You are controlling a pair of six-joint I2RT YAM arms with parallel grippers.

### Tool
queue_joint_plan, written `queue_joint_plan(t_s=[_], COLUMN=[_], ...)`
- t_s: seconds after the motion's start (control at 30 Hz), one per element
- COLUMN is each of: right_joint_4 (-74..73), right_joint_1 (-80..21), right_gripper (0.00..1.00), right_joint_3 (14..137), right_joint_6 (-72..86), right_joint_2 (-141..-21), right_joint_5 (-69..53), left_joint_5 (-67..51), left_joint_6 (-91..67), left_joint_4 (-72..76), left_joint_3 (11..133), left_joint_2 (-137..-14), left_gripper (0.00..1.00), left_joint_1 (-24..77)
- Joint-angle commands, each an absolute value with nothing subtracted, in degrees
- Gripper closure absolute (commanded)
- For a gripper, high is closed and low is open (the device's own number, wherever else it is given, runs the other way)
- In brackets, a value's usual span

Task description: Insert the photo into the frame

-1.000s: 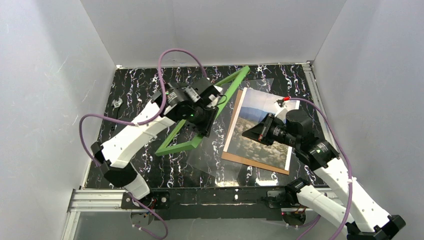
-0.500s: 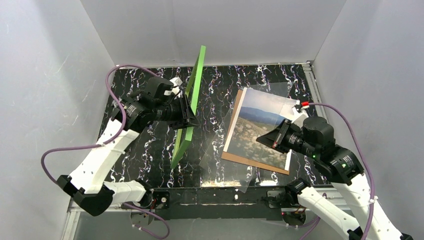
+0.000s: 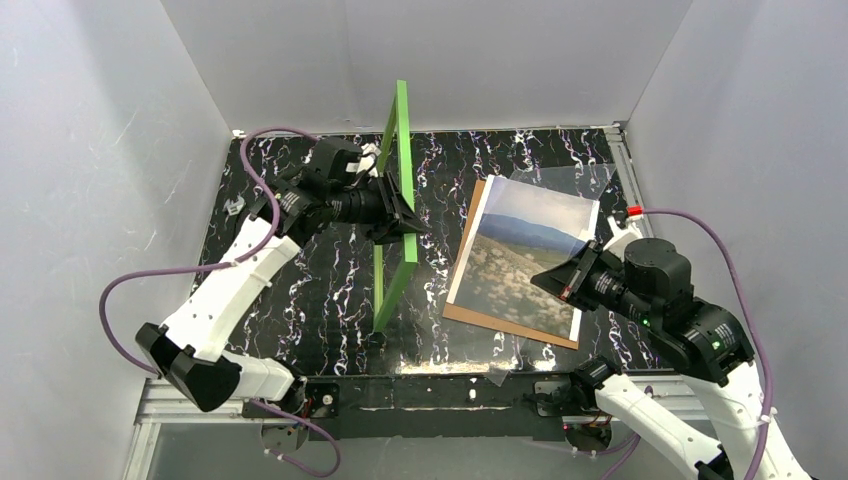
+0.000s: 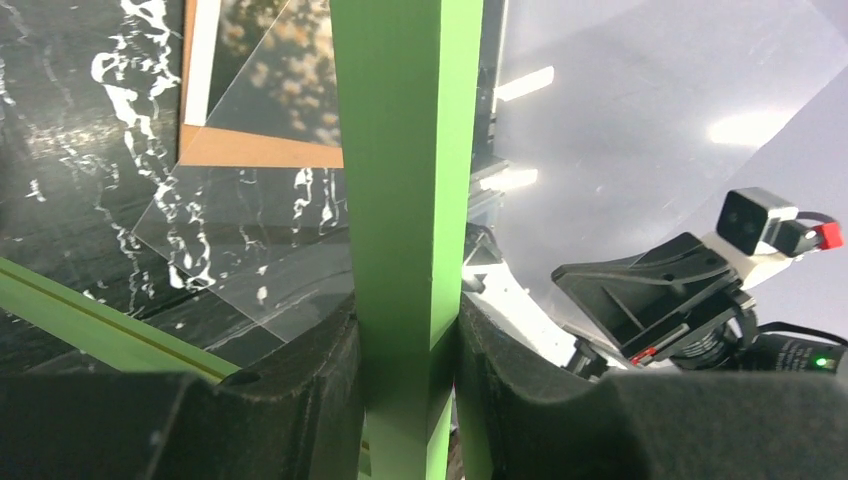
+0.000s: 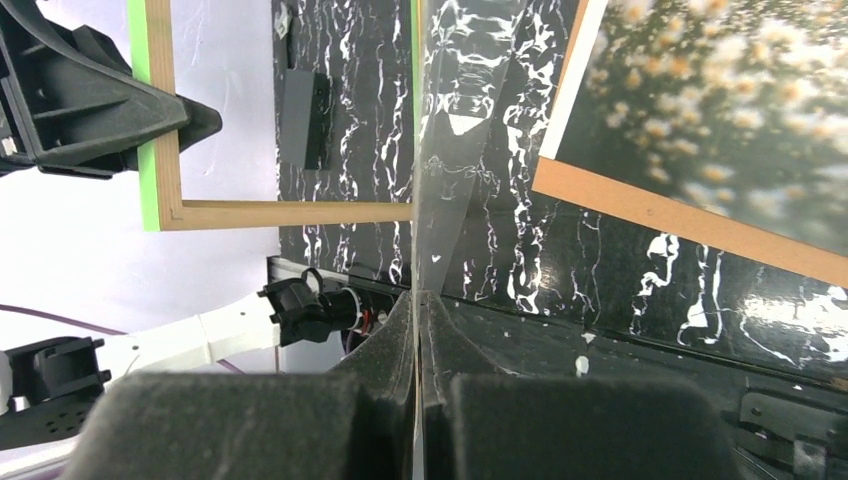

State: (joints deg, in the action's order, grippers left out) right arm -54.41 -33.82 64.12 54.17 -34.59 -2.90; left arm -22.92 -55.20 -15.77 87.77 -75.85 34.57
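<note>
From above, I see the left gripper [image 3: 400, 215] clamped on one long side of the frame [image 3: 403, 125], which stands on edge, nearly upright, over the middle-left of the black marbled table [image 3: 320, 290]. To its right, well apart from it, the photo [image 3: 520, 262] lies face up on a brown backing board [image 3: 500, 325]. The right gripper [image 3: 555, 280] sits over the photo's near right corner, holding a clear sheet [image 3: 575, 185].

On my left wrist camera, both pads [image 4: 320, 400] press against the green bar [image 4: 405, 200] between them. Behind it are the photo, board and clear sheet.

On my right wrist camera, the fingers [image 5: 380, 350] are closed together on the thin edge of the clear sheet [image 5: 440, 180], which runs edge-on away from them. The frame's tan back shows at upper left, the photo at upper right on its board.
</note>
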Motion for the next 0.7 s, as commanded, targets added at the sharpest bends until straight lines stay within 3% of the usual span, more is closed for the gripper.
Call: queue_joint_plan(t_s=[0.0, 0.67], right_joint_4=[-55.91, -57.05], right_joint_1=[-33.82, -33.77], right_gripper=[0.99, 0.99], right_joint_3=[68.44, 64.95], right_joint_6=[53.6, 54.25], right_joint_2=[-33.62, -32.42], right_joint_5=[2.04, 4.53], left_joint_5=[-30.0, -27.14], left_joint_6=[-58.41, -60.6], left_joint_4=[-11.47, -3.71], left_joint_3=[91.04, 97.16], left_joint_2=[-76.9, -82.86], left_gripper=[1.0, 1.0], left_joint_1=[34.52, 41.71])
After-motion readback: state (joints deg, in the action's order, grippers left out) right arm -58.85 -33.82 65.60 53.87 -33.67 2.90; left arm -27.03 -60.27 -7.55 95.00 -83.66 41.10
